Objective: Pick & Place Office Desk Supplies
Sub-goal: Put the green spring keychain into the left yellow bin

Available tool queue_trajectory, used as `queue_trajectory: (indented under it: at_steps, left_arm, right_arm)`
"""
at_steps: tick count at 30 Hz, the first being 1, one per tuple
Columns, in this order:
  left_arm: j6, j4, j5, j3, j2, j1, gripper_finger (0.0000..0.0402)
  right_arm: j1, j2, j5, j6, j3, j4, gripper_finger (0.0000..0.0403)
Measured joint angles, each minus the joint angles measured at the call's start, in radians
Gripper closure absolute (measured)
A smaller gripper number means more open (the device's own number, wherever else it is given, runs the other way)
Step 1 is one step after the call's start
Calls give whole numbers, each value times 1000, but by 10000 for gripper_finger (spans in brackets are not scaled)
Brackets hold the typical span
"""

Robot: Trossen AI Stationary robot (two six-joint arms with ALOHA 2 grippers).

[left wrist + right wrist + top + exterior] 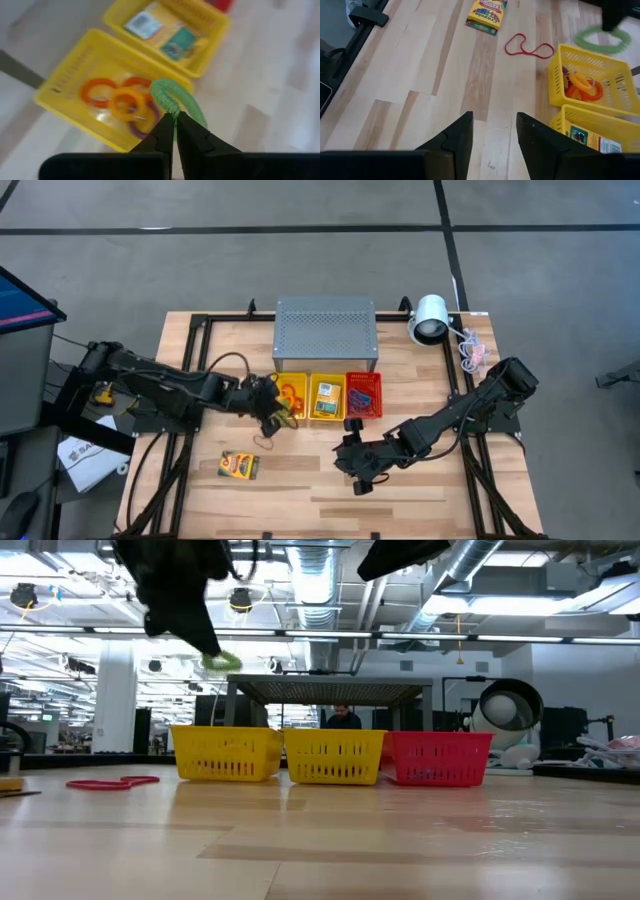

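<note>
The left claw (174,131) is pinched tight on a green coiled band loop (176,101), which dangles from its tips just above the near edge of the left yellow mesh basket (291,398). That basket already holds orange, yellow and purple loops (122,102), so it looks like the right home for this one. To finish cleanly, I'd say the arm should carry the loop a little farther in over the middle of the basket, come down low, and only then let go; a springy coil released at the rim could easily bounce out onto the counter (420,490). The middle yellow basket (327,397) beside it holds card boxes, and the red basket (364,395) sits on the other side, in front of the grey perforated metal box (326,332). Still loose on the counter are a thin red band (528,47) just in front of the left basket and a yellow-and-green crayon box (239,466) farther toward the front. The right claw (492,137) waits high over bare wood in front of the red basket, fingers parted and holding nothing.
</note>
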Motion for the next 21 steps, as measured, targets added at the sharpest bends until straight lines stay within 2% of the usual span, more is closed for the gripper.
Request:
queue_trajectory:
  at_steps: [7,15,21]
  left_arm:
    - [111,14,39,0,115,127,396]
    - [205,68,47,1,195,202,396]
    - [237,127,135,1,273,236,396]
  right_arm:
    - [0,0,0,0,0,-1,260]
    - [-6,0,4,-3,0,-10,260]
    - [-16,0,4,-8,0,-10,260]
